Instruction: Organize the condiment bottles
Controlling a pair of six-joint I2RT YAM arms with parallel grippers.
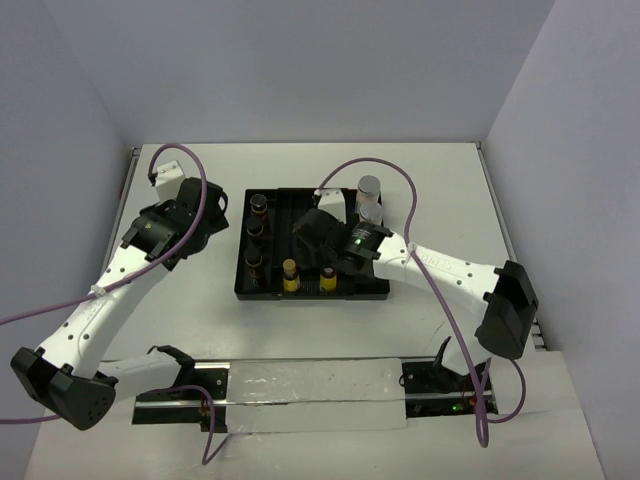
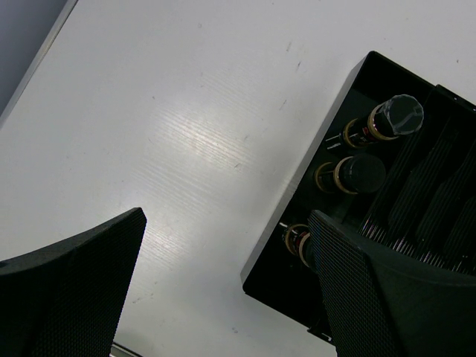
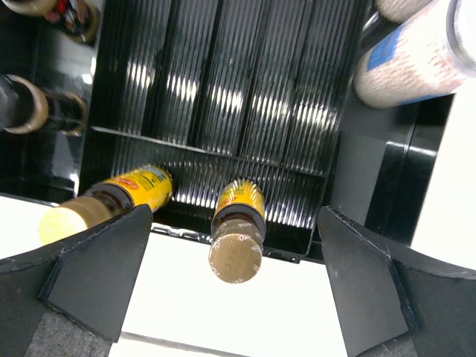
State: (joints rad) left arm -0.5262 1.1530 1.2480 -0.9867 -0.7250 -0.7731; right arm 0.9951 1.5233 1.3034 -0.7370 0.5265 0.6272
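Observation:
The condiment bottles stand in the black tray point(image 1: 272, 296). Three dark brown jars point(image 1: 255, 233) fill its left column, and they show in the left wrist view as dark jars point(image 2: 357, 175). Two yellow-filled bottles point(image 1: 290, 275) stand in the front row. My right gripper point(image 1: 320, 248) hovers over that row, open. In its wrist view the right gripper point(image 3: 236, 217) straddles one yellow bottle point(image 3: 238, 223) without touching it. The other yellow bottle point(image 3: 111, 197) stands to its left. A white blue-labelled bottle point(image 3: 416, 59) and a grey-capped bottle point(image 1: 370, 193) stand at the tray's back right. My left gripper point(image 1: 207, 213) is open beside the tray.
The tray's ribbed middle compartments point(image 3: 245, 89) hold nothing. White table point(image 2: 186, 134) lies under the left gripper point(image 2: 227, 216), beside the tray's left wall point(image 2: 297, 193). Grey walls close in the table at the back and both sides.

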